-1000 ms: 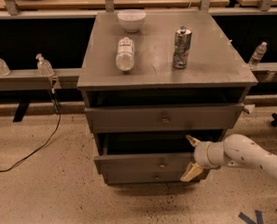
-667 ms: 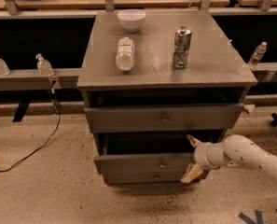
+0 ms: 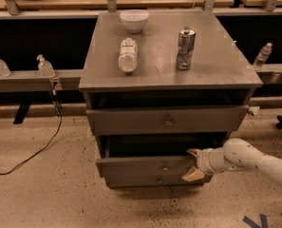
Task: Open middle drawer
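Note:
The grey metal cabinet (image 3: 216, 70) has three drawers. The middle drawer (image 3: 131, 166) is pulled out a little, with a dark gap above its flat front and a small round knob (image 3: 165, 167) at its centre. My gripper (image 3: 193, 164) reaches in from the right on a white arm (image 3: 254, 161). It is at the right end of the middle drawer's front. Its tan fingers (image 3: 194, 175) are spread apart, one above and one below the front's edge. The taller top drawer (image 3: 131, 122) also stands slightly out. The lowest drawer (image 3: 131, 179) sits just under the middle one.
On the cabinet top are a white bowl (image 3: 134, 20), a plastic bottle lying down (image 3: 127, 55) and an upright can (image 3: 185, 48). Small bottles (image 3: 45, 66) stand on a ledge behind. A black cable (image 3: 41, 148) runs over the floor at the left.

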`<state>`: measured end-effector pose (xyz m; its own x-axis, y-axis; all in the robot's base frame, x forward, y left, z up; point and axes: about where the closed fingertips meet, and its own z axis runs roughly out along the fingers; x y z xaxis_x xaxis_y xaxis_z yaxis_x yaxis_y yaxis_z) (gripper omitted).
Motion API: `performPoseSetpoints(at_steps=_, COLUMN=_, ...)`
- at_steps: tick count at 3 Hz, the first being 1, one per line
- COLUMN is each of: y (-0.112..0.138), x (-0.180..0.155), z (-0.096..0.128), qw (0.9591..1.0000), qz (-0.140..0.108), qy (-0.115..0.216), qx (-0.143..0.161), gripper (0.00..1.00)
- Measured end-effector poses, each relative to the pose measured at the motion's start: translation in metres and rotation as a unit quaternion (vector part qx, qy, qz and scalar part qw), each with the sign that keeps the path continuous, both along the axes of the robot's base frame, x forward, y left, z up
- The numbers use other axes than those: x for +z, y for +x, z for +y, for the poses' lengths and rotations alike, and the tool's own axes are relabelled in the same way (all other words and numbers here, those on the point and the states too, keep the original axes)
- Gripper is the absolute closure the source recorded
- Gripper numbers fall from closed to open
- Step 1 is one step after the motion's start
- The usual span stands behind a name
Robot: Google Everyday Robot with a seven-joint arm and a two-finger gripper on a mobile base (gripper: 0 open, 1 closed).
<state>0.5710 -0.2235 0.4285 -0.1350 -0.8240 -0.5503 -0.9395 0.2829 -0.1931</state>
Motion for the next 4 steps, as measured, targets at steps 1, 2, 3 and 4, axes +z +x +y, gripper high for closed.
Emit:
performPoseSetpoints(at_steps=1, y=-0.006, x=-0.006, z=-0.001, qw=0.9999, qz=0.011, qy=-0.004, qx=0.001, gripper=0.31)
performPoseSetpoints(at_steps=2, y=-0.018, x=0.007, z=0.009, qw=0.9998, qz=0.004, qy=-0.006, qx=0.021, gripper=0.3)
performPoseSetpoints(at_steps=3, y=-0.045, x=0.016, z=0.014, qw=0.9987, qz=0.024, qy=0.008, qx=0.045, gripper=0.34)
performPoseSetpoints(at_steps=4, y=-0.064, x=0.018, z=0.013, qw=0.9976, qz=0.042, qy=0.012, qx=0.053, gripper=0.35)
